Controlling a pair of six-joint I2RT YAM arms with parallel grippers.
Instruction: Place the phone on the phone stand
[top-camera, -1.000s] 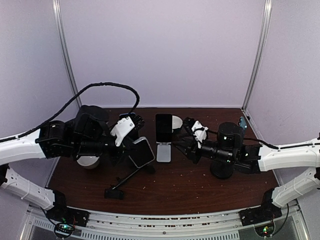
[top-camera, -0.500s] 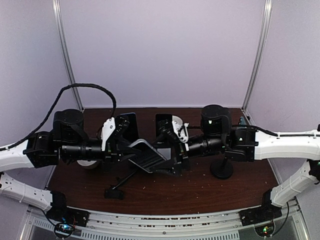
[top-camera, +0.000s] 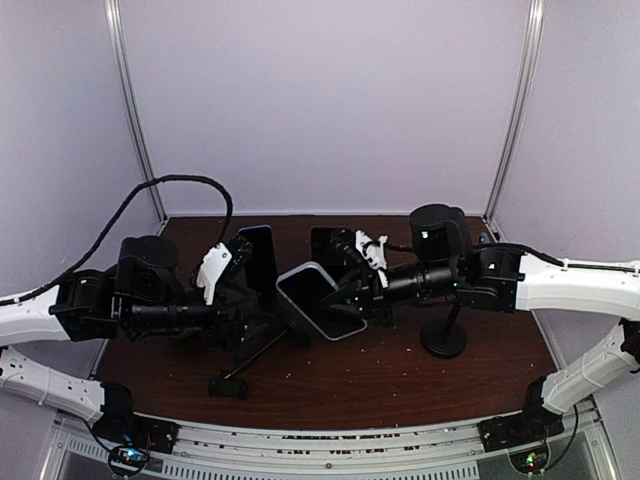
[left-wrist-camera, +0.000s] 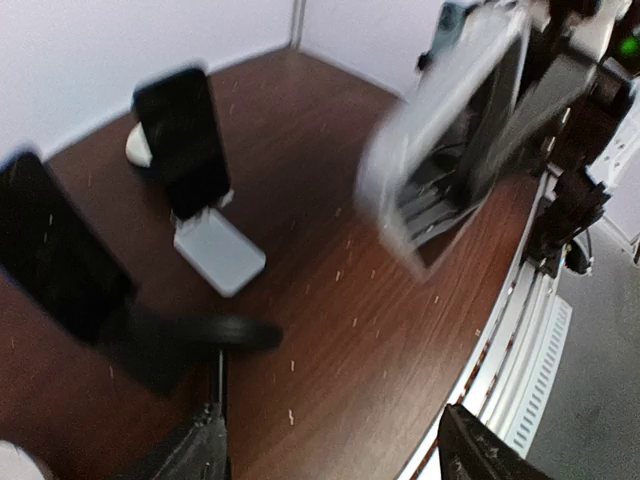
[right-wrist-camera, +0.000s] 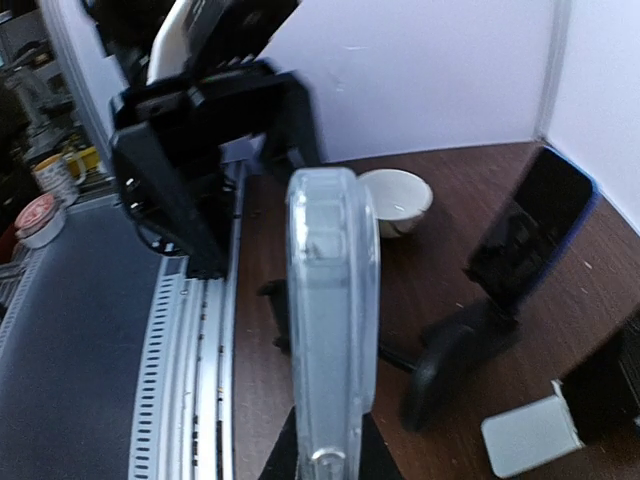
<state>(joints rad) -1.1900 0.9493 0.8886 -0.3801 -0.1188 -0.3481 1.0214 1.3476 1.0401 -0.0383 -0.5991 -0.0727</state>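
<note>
Top external view is showing the phone (top-camera: 318, 300) hanging tilted over the middle of the surface (top-camera: 400, 385), the right pincer (top-camera: 352, 296) clamping it. The left pincer (top-camera: 248, 305) is gaping wide, empty. Lifting seems done; carrying it to the black stand (top-camera: 443, 342) is remaining.

the dark brown table (top-camera: 400, 370) is flecked all over with pale crumbs. toward the back a white stand (left-wrist-camera: 220, 250) holds a dark phone (left-wrist-camera: 183, 140) with a white bowl (left-wrist-camera: 135, 150) just behind it, and to the left a second dark phone (top-camera: 258, 258) leans on a black stand (left-wrist-camera: 200, 335). off to the right rises a black phone stand (top-camera: 445, 340) on a round foot, and near the front left lies what looks like a small black base (top-camera: 228, 386) with a thin rod.
</note>
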